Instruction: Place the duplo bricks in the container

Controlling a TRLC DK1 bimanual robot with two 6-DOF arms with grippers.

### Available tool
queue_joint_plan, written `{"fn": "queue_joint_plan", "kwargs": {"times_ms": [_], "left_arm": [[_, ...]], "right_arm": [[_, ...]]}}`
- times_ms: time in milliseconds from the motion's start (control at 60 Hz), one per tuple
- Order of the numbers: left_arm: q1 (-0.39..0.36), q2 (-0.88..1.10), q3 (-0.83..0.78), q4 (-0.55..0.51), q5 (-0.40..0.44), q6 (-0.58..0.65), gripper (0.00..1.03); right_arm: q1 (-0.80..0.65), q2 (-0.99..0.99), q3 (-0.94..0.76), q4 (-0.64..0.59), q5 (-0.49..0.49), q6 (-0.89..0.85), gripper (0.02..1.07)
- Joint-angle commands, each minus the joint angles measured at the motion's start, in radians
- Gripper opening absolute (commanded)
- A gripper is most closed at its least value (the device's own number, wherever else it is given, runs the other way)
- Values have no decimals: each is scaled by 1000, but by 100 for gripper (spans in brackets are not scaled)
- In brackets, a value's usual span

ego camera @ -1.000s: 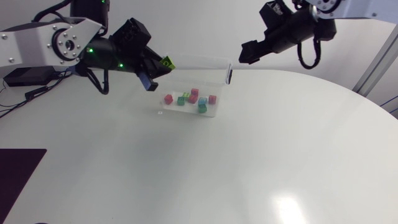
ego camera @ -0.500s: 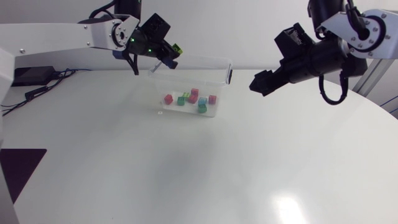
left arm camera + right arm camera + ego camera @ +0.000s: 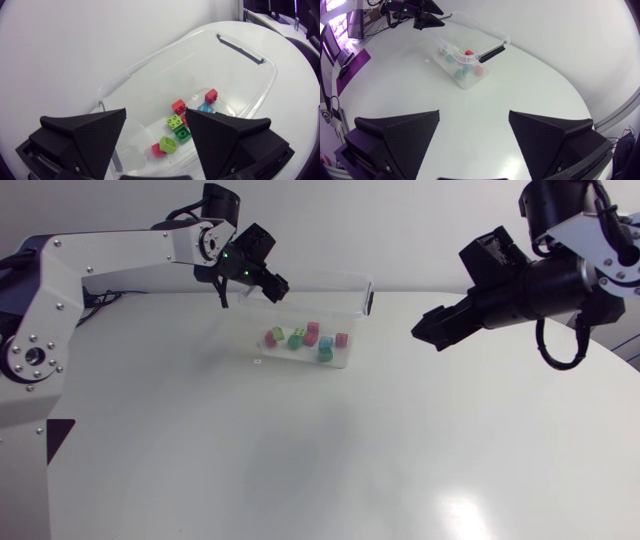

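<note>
In the upper middle of the head view, the clear rectangular plastic container [image 3: 352, 330] is seen holding the small coloured duplo bricks [image 3: 305, 337]. The left gripper [image 3: 274, 287] is held wide apart and empty just above its rim. The right gripper [image 3: 426, 330], at upper right, is spread too, with nothing held. The light container could be dragged askew if a finger is caught on its wall.

container [image 3: 240, 55] near wall: hidden behind the left gripper [image 3: 156, 112] in the left wrist view
light-blue brick [image 3: 204, 108]: partly covered by one finger, shape unclear
bricks [image 3: 305, 338]: too small in the head view to count; tiny and overlapping in the right wrist view
right gripper [image 3: 474, 114]: finger bases cut off at the view's edge
</note>
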Motion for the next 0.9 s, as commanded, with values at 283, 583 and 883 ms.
{"fn": "queue_joint_plan", "kwargs": {"times_ms": [283,583,883], "left_arm": [[14,-212,-235,-4,-113,-58,100],[51,-508,-557,102,-176,-137,100],[65,-755,-864,289,-361,-150,100]], "right_arm": [[-12,-102,-85,-50,21,5,102],[-35,-245,-199,12,84,31,102],[-66,-395,-321,58,145,8,102]]}}
